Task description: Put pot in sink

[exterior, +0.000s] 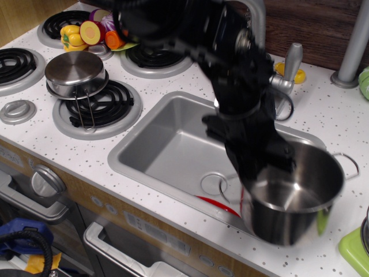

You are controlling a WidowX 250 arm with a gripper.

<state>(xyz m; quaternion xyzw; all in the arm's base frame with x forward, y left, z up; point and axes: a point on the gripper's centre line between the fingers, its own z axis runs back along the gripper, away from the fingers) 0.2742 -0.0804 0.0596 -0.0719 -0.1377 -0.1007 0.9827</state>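
Presently, the end effector (260,173) is clamped on the back-left rim of the pot (294,196), 1 finger reaching inside the wall and the other outside, though motion blur softens the exact contact. By the look of it, the pot is raised off the counter (340,118) and slightly tilted, overhanging the right front corner of the sink (173,144), so that part of it is above the basin and part above the counter edge. Its 2 wire loop handles project left and right. A red object (216,205) lies at the sink's front edge, just beside the pot's lower left. The drain (213,183) is visible in the basin floor, to the left of the pot.

Judged step: carrying the pot leftward over the basin before lowering. To do it well, the pot should clear the sink rim fully before any descent, since its base appears near the front lip. A rim grasp on 1 side lets a deep pot swing, so slow travel and a level attitude seem advisable. The faucet (274,69) stands close behind the arm and leaves little room rearward. On the left burner, a smaller pan (75,72) is well apart and not involved.
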